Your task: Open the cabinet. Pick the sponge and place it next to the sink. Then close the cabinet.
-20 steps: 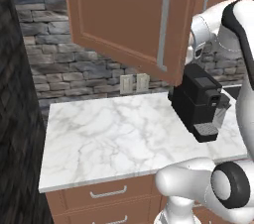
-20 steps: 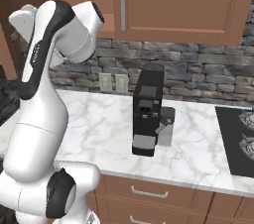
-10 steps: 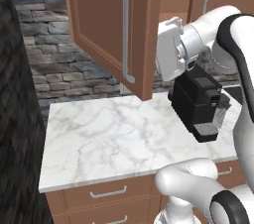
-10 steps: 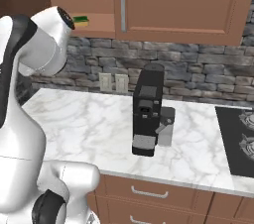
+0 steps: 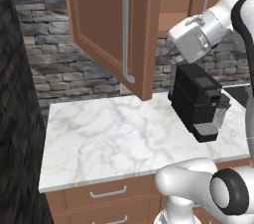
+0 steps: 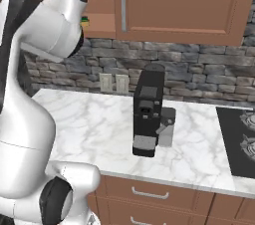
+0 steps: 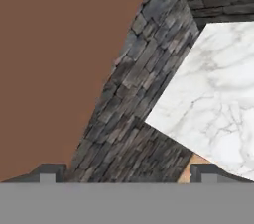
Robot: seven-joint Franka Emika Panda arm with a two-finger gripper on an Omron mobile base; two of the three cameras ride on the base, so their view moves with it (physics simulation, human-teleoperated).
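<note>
The cabinet (image 5: 111, 25) door is seen swung wide above the marble counter (image 5: 114, 134) beside a black coffee machine (image 5: 198, 101), while the gripper (image 7: 128, 171) is held spread wide and empty, its fingertips (image 7: 47, 171) pointed at the stone wall (image 7: 149, 54).

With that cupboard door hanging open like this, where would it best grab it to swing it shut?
Probably the long silver bar handle on the open cabinet door, near its middle. It stands upright and off the panel, so the open pincer could close across it from the door's front.
</note>
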